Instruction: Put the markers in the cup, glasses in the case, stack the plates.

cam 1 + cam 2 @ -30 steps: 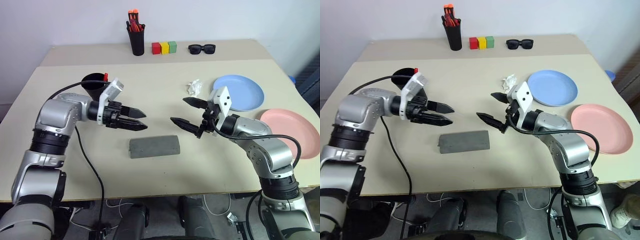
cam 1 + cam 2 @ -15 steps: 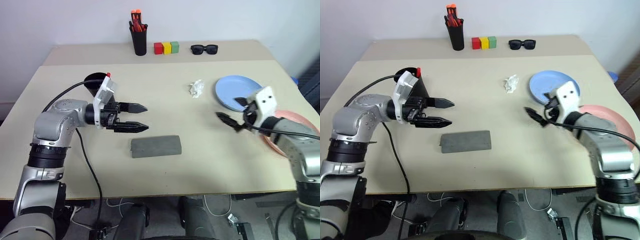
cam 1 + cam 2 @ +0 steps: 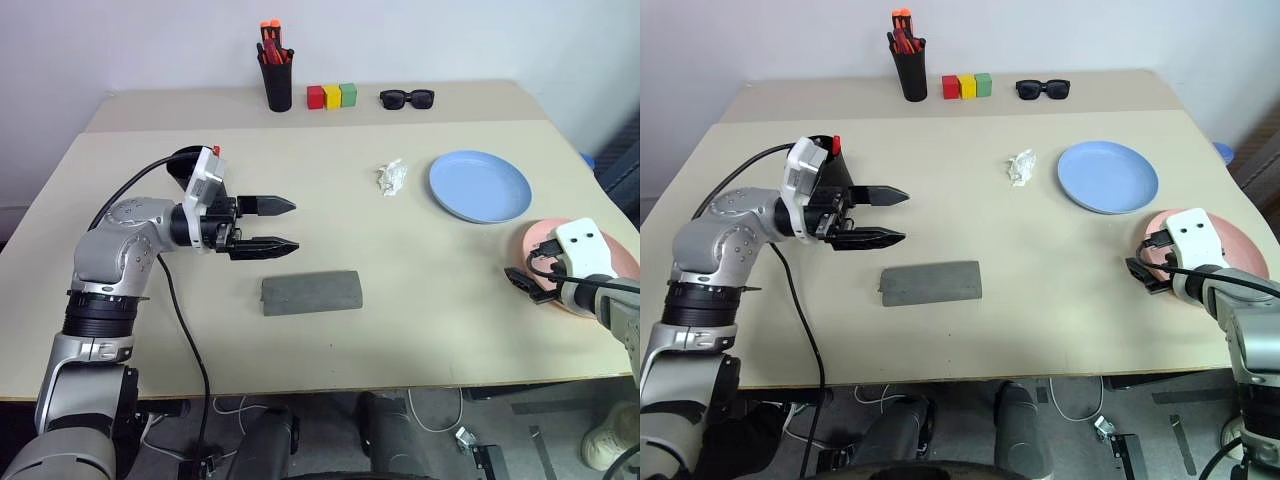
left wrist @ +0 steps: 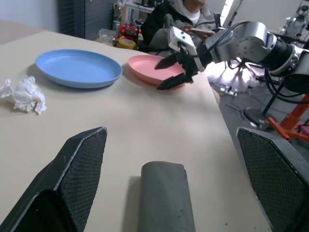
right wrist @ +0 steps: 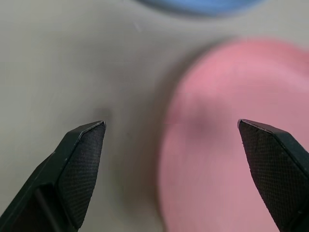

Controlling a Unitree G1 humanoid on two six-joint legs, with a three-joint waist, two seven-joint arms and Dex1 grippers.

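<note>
My left gripper hangs open above the table, pointing right, a little behind the shut grey case. Just behind its wrist stands the black cup, with a marker's red tip showing at the rim. A light blue plate lies at the right. The pink plate sits nearer, at the right edge. My right gripper is open at the pink plate's near left rim. The glasses are at the back.
At the back stand a black pen holder with orange-topped markers, coloured blocks and black sunglasses. A crumpled white paper lies left of the blue plate. A person sits beyond the table's right side.
My right gripper has swung from the table's middle out to the right and down to the pink plate. The left gripper has rolled at the wrist but kept its place.
</note>
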